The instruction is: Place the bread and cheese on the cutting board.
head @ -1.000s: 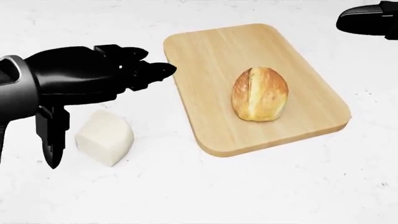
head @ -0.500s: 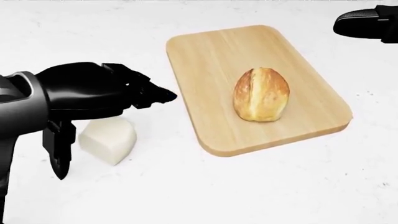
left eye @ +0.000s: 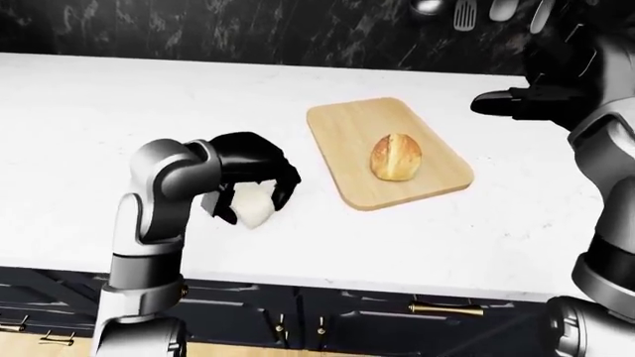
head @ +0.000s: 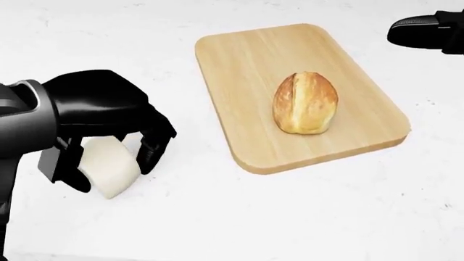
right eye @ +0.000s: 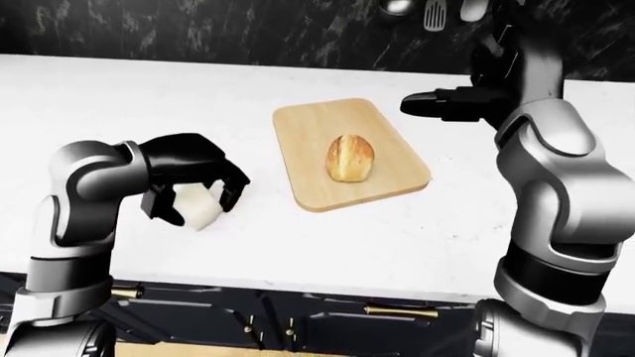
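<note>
A golden bread roll (head: pixel 306 103) lies on the wooden cutting board (head: pixel 246 60), right of the board's middle. A white wedge of cheese (head: pixel 107 160) sits on the white counter to the left of the board, clear of its edge. My left hand (head: pixel 109 175) is down over the cheese, the thumb on its left side and the fingers (head: pixel 154 145) curled down its right side, shut on it. My right hand (head: pixel 424 30) hovers at the top right beyond the board, fingers stretched out flat and open, holding nothing.
The white counter (left eye: pixel 99 97) runs wide to the left and ends at a black marble wall with hanging utensils (left eye: pixel 467 11). Below the counter's near edge are dark cabinets with brass handles (left eye: pixel 447 306).
My left hand has dropped from above the cheese onto it, and its fingers, stretched toward the board before, now curl down around the cheese. Bread and board stay put.
</note>
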